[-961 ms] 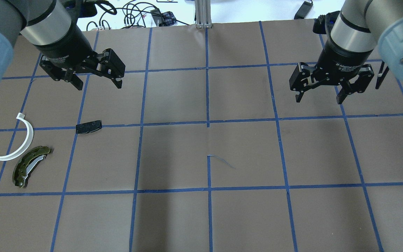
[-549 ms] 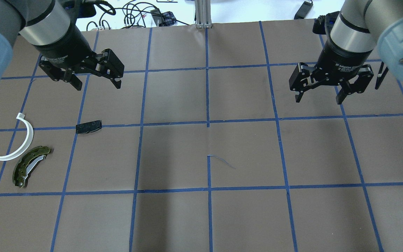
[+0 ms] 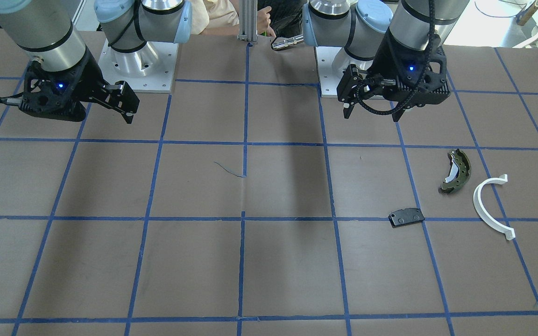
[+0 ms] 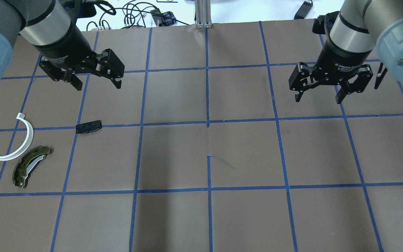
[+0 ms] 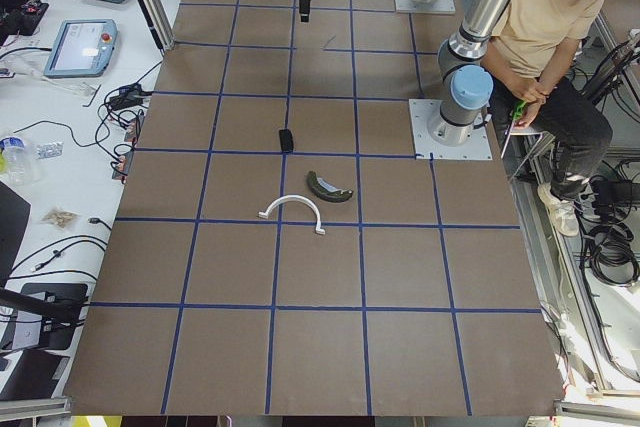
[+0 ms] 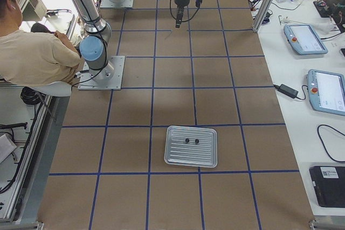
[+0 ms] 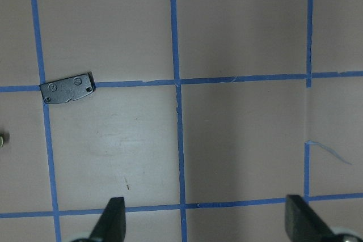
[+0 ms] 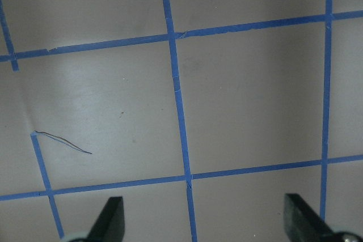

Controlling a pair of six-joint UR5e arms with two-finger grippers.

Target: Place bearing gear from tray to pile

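Two bearing gears (image 6: 187,141) are sitting in the metal tray (image 6: 178,157) low in the right-side frame, the pile (image 4: 25,167) is lying at the overhead frame's lower left, and farther up the counter (image 4: 173,154) the left gripper (image 4: 99,86) and right gripper (image 4: 317,100) are hanging with fingers spread.

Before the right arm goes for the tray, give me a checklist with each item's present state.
1. Open, empty right tool: ok.
2. Open, empty left tool: ok.
3. Parts in the tray: ok, two small dark parts lie in it; which is the bearing gear: cannot tell.
4. The right tool above the tray: not ok, its wrist view shows only taped table.
5. The pile in place: ok, brake shoe, white half-ring and black plate lie apart on the robot's left.
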